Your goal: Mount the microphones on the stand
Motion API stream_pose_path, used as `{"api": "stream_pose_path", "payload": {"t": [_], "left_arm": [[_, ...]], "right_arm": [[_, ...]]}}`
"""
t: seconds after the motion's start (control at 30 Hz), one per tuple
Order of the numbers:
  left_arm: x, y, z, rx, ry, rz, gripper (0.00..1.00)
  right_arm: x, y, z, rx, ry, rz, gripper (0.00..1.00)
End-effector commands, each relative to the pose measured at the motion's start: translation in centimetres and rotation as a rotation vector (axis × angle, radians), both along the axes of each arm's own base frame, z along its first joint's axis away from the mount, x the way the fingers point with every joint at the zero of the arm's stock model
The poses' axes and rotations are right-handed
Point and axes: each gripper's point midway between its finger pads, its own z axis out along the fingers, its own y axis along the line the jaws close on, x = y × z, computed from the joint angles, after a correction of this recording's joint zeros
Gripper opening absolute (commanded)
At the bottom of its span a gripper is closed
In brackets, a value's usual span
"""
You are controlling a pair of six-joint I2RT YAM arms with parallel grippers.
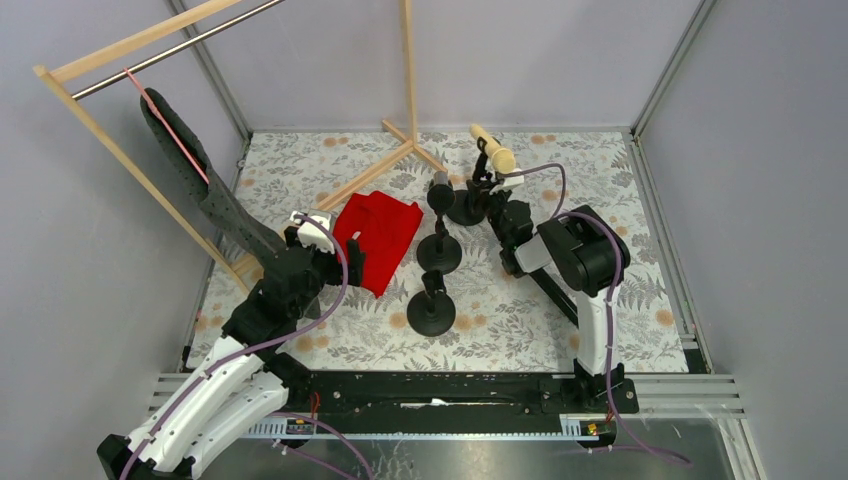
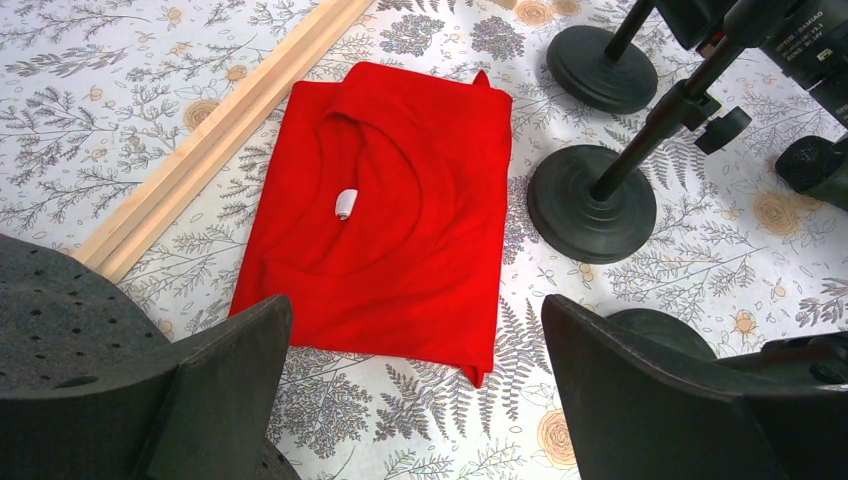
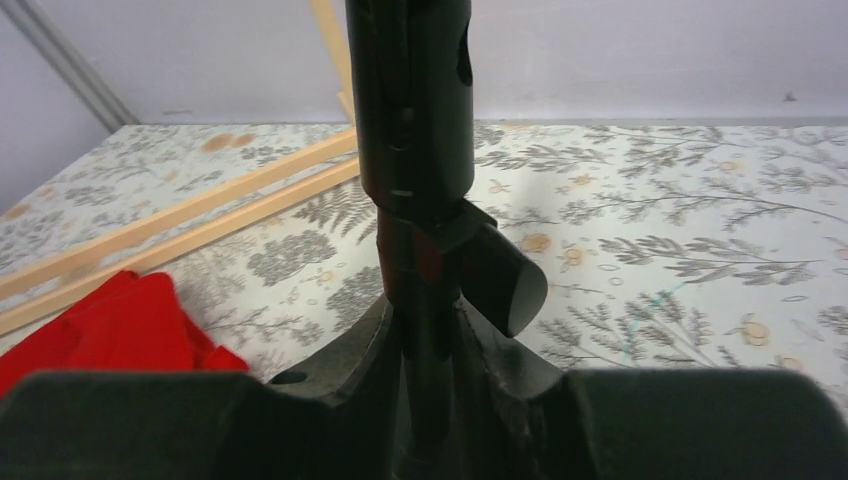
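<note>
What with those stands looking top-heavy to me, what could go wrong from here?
1. The right gripper looks closed around a stand's pole; a sideways pull could tip that stand.
2. The three stands sit close together, so a tipping one could knock the middle stand.
3. The cream microphone sits tilted on the far stand; a jolt might loosen it.

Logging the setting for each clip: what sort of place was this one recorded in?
Most likely a lab test cell for robot arms, not a studio or home. Plain grey panel walls enclose a table under a leaf-patterned cloth, and staged props sit on it: three black round-based microphone stands and a folded red shirt.
</note>
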Motion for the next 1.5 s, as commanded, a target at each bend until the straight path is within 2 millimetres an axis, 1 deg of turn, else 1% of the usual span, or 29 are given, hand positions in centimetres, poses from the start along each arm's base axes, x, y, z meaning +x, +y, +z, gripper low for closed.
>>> {"api": "stream_pose_path", "payload": {"t": [0.0, 0.1, 0.23, 0.37, 0.53, 0.6, 0.7, 0.77, 0.87, 0.97, 1.03, 1.1, 1.13, 1.2, 1.23, 1.33, 1.47], "left_arm": [[0.4, -0.2, 1.1, -0.019, -0.044, -0.007, 0.99], [0.3, -0.2, 1.3, -0.024, -0.051, -0.009, 0.99], [0.3, -0.3, 1.3, -0.024, -0.049, -0.013, 0.99], [0.3, -0.3, 1.3, -0.027, -0.05, -0.015, 0.99], [0.3, -0.4, 1.3, -0.027, -0.05, -0.02, 0.99], [0.3, -0.4, 1.3, -0.027, -0.05, -0.02, 0.99], [0.3, -0.5, 1.3, -0.028, -0.05, -0.023, 0.99], [0.3, -0.5, 1.2, -0.027, -0.047, -0.025, 0.99], [0.3, -0.6, 1.2, -0.026, -0.046, -0.028, 0.99], [0.3, -0.6, 1.1, -0.025, -0.043, -0.032, 0.99], [0.2, -0.6, 1.1, -0.026, -0.044, -0.032, 0.99], [0.2, -0.6, 1.2, -0.028, -0.047, -0.03, 0.99], [0.2, -0.6, 1.2, -0.029, -0.048, -0.03, 0.99], [0.2, -0.6, 1.2, -0.03, -0.047, -0.032, 0.99], [0.2, -0.6, 1.2, -0.029, -0.046, -0.031, 0.99], [0.2, -0.8, 1.2, -0.028, -0.043, -0.039, 0.99], [0.2, -0.8, 1.2, -0.028, -0.042, -0.041, 0.99]], "right_arm": [[2.4, -3.2, 3.1, -0.008, -0.092, -0.135, 0.27], [3.3, -5.0, 3.3, -0.069, -0.098, -0.192, 0.27], [4.2, -7.5, 3.7, -0.161, -0.115, -0.261, 0.25], [4.9, -11.3, 3.7, -0.218, -0.099, -0.353, 0.24], [5.3, -16.9, 3.4, -0.249, -0.064, -0.468, 0.28], [5.1, -18.3, 3.3, -0.263, -0.059, -0.492, 0.29], [4.6, -19.7, 3.3, -0.285, -0.062, -0.528, 0.36], [4.3, -19.9, 3.5, -0.288, -0.063, -0.537, 0.44], [3.3, -19.3, 4.0, -0.243, -0.069, -0.497, 0.57], [1.9, -18.0, 4.7, -0.179, -0.086, -0.424, 0.64], [0.8, -17.7, 5.6, -0.14, -0.106, -0.402, 0.71], [-0.5, -17.7, 6.2, -0.106, -0.117, -0.392, 0.75], [-1.2, -17.7, 6.6, -0.093, -0.124, -0.39, 0.76], [-2.7, -17.8, 6.7, -0.093, -0.123, -0.38, 0.77], [-3.4, -17.9, 7.1, -0.09, -0.131, -0.379, 0.78], [-5.2, -18.0, 6.9, -0.084, -0.119, -0.367, 0.78], [-7.6, -17.5, 5.9, -0.066, -0.103, -0.321, 0.79]]}}
